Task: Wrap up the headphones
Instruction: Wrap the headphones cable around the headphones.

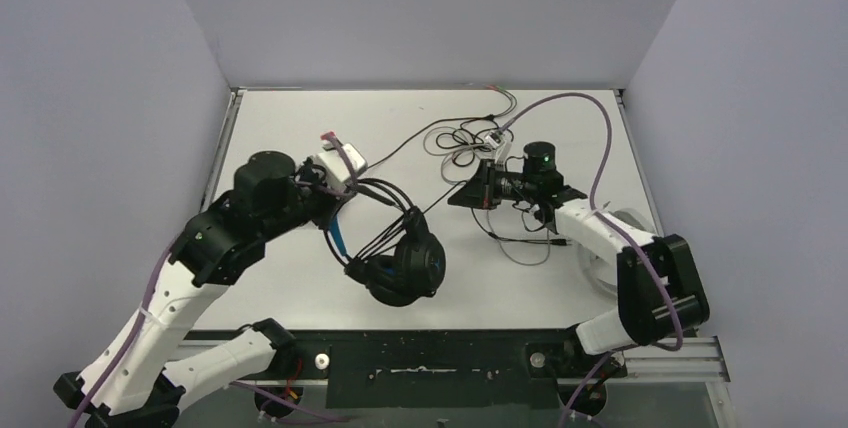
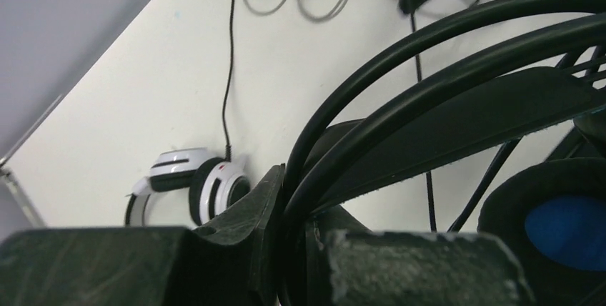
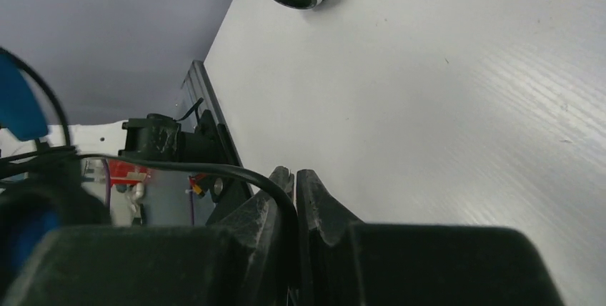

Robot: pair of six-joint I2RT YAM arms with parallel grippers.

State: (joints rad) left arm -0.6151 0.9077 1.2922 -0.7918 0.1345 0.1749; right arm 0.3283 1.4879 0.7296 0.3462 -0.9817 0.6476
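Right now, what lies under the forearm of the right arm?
A white headset lies there on the table. Only its curved edge shows; the right arm covers the rest.

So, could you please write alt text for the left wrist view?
The left claw is shut on the headband of the black headphones, whose blue-centred ear cup shows at lower right. Behind, a white headset lies on the table.

Soft, even overhead light keeps the white worktop (image 1: 480,293) bright, with faint shadows and a streaky sheen in the right wrist view. Close to each wrist lens, the left claw (image 2: 296,206) and right claw (image 3: 293,177) look dark, grainy and blurred. So do the black headphones (image 2: 443,106) and the cable (image 3: 179,166).
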